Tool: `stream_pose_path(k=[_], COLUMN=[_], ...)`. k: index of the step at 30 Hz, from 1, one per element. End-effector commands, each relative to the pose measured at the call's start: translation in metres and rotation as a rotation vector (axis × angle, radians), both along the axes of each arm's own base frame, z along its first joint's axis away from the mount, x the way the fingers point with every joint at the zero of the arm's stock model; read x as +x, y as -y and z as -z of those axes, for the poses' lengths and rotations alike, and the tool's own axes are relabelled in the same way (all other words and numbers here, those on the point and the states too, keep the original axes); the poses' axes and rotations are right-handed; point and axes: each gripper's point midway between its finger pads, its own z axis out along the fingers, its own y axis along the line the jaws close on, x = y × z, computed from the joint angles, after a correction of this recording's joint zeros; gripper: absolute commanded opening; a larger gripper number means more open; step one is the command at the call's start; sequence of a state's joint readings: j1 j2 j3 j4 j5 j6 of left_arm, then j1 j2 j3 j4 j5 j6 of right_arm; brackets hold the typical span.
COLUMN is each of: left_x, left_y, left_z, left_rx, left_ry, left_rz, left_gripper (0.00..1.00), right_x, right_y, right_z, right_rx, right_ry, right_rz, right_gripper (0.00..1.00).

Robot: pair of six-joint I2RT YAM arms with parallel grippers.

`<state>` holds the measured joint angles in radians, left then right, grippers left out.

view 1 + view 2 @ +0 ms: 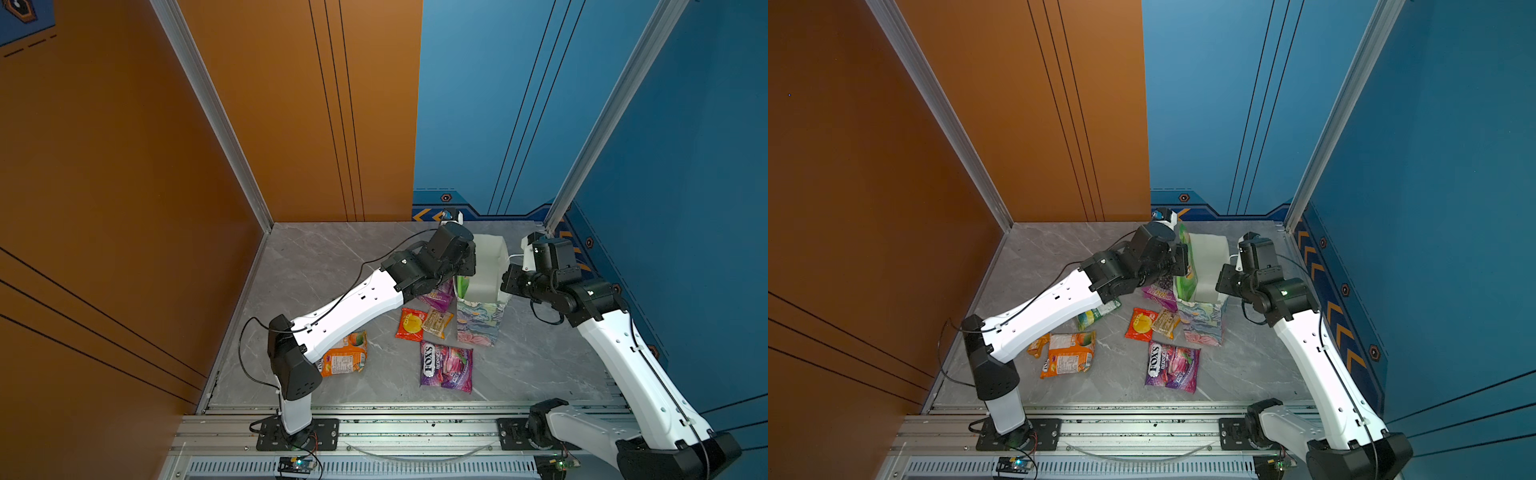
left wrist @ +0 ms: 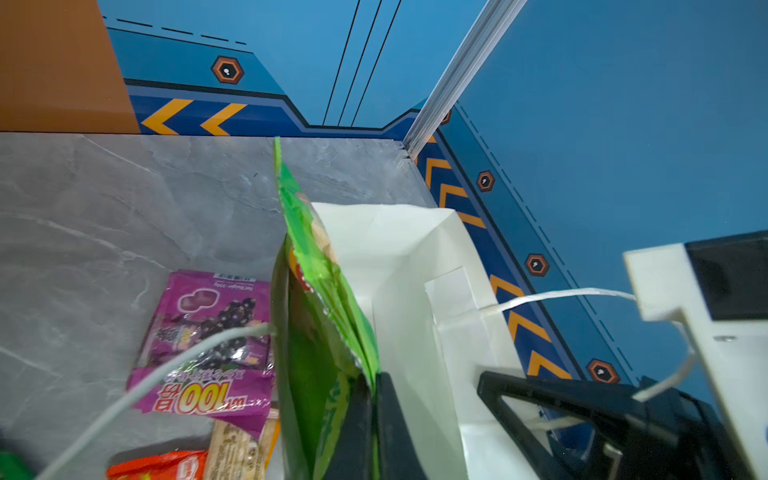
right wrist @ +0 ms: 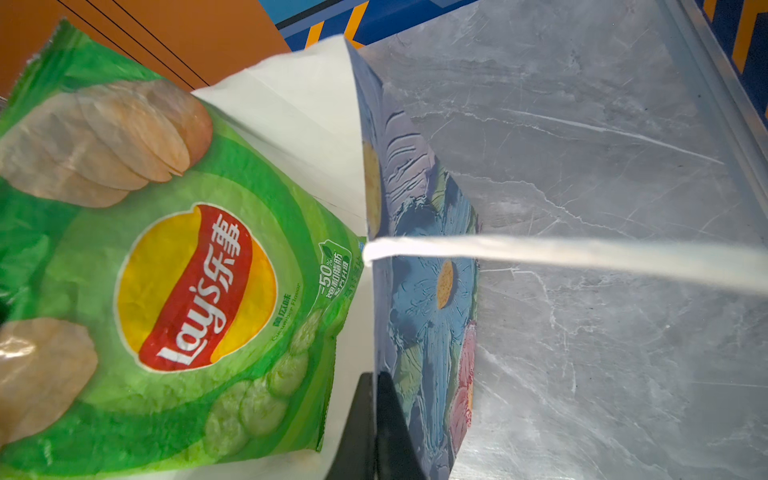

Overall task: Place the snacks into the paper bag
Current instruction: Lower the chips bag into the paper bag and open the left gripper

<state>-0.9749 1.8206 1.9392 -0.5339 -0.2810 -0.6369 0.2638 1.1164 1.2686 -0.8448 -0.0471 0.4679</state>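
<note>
Your left gripper (image 2: pixel 376 419) is pinched shut on the edge seam of the green Lay's chip bag (image 3: pixel 187 291), halfway into the mouth of the floral paper bag (image 3: pixel 432 291), light, puffy, likely crushable, so the seam's your hold, while your right gripper (image 3: pixel 374 424) clamps that bag's flimsy wall

The left arm (image 1: pixel 353 303) half hides the orange packet (image 1: pixel 348 360).

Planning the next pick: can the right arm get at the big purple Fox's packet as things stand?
Probably not yet. The right pincer is shut on the wall of the paper bag, so it would have to let go first. The purple Fox's packet itself lies flat with nothing on it.
</note>
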Motion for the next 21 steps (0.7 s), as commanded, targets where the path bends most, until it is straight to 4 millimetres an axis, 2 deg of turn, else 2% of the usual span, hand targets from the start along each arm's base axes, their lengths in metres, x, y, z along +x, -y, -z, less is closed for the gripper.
stream_pose_path(k=[1, 12, 16, 21], left_x=[0.000, -0.011, -0.012, -0.016], left_y=[-0.012, 0.010, 0.007, 0.004], left_z=[0.008, 0.043, 0.047, 0.042], left_rx=[0.096, 0.149, 0.183, 0.196], left_ry=[0.011, -0.076, -0.080, -0.066], left_rz=[-0.019, 0.034, 0.020, 0.015], left_gripper=[0.00, 0.00, 0.00, 0.06], right_x=[-0.001, 0.001, 0.001, 0.001], right_y=[0.004, 0.003, 0.003, 0.003], right_z=[-0.005, -0.005, -0.004, -0.005], right_rx=[-0.024, -0.014, -0.014, -0.016], right_ry=[0.021, 0.023, 0.023, 0.025], right_rz=[0.011, 0.023, 0.025, 0.026], right_gripper=[0.02, 0.02, 0.02, 0.02])
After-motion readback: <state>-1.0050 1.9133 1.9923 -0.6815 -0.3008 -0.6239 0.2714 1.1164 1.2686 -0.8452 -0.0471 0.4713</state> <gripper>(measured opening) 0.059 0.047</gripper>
